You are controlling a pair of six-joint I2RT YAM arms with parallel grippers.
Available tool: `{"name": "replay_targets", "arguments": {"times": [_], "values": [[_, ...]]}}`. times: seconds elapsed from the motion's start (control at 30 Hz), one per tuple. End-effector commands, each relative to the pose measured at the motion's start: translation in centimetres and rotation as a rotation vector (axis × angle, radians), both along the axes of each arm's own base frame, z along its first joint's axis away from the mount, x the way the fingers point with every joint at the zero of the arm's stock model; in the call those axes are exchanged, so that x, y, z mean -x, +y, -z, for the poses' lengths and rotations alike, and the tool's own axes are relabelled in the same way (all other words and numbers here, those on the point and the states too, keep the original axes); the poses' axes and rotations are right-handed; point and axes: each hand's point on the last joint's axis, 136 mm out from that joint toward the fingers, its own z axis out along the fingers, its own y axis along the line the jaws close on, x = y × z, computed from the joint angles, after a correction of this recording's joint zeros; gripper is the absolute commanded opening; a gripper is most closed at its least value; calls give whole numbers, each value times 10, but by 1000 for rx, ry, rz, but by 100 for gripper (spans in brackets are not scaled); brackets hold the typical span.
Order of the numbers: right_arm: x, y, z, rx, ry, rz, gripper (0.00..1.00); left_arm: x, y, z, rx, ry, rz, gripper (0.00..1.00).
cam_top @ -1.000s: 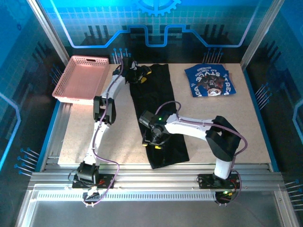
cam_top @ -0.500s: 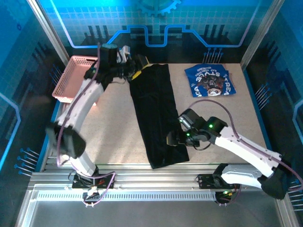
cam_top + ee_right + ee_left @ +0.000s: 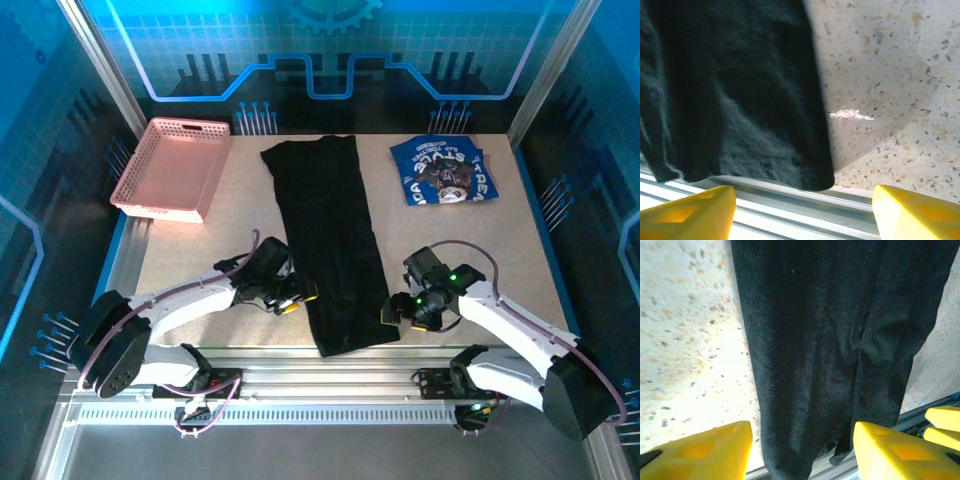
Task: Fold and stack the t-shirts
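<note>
At the near edge, both arms have just pulled in low to the near hem of the black shirt [image 3: 330,235]. The left gripper [image 3: 298,298], which a second ago was out at the strip's far end, has swung all the way back and now sits just beside the hem's left edge. The right gripper [image 3: 393,313] has crossed from the left part of the cloth to just off its right corner. Both are released. The left wrist view shows its yellow fingers [image 3: 697,452] spread wide over the hem with nothing pinched between them. The right wrist view shows its fingers [image 3: 687,212] parted wider still, with the cloth's near right corner lying loose at the table's edge by the rail [image 3: 790,200]. Neither fingertip touches the cloth. Farther up the table [image 3: 230,230] the shirt lies as a long narrow strip running away from the arms, and its far end, let go by the left gripper, now rests flat and uncovered. That suggests the lengthwise fold is finished and the arms are lining up to take the two near corners and fold the strip end over end toward the far side. Beyond it, at the far right, the blue shirt [image 3: 443,172] lies already folded and well apart, where it was before, so stacking is not yet done. The pink basket [image 3: 170,165] sits at the far left, unused.
</note>
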Motion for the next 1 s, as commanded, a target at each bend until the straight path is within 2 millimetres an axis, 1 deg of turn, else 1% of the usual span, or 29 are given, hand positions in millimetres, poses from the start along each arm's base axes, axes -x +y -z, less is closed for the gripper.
{"name": "replay_targets", "arguments": {"times": [0.0,0.07,0.13,0.27,0.37,0.47,0.57,0.63,0.73,0.8,0.9,0.93,0.97], "values": [[1,4,9,-44,16,-31,72,-10,-18,3,45,-24,-75,54],[1,6,13,-58,29,-37,71,-3,-17,16,18,6,-81,53],[2,7,17,-60,35,-42,70,-3,-16,24,8,15,-92,52],[0,8,20,-66,41,-44,70,-17,-15,42,-34,25,-109,49],[-2,10,21,-72,39,-40,70,-26,-7,60,-71,58,-147,47],[-1,10,24,-67,48,-36,69,-34,-3,71,-97,76,-159,46],[0,10,25,-71,56,-34,69,-44,6,79,-125,93,-173,45],[1,10,26,-69,60,-28,69,-52,8,79,-126,88,-177,45],[3,12,26,-84,67,-14,69,-57,2,69,-101,67,-139,46],[4,13,25,-92,74,-5,69,-54,1,59,-80,48,-130,52],[9,14,25,-96,84,1,69,-45,5,36,-33,6,-141,70],[10,15,25,-100,84,2,69,-39,7,29,-32,-5,-141,73],[10,15,25,-104,81,4,69,-34,9,22,-33,-15,-136,73]]}}
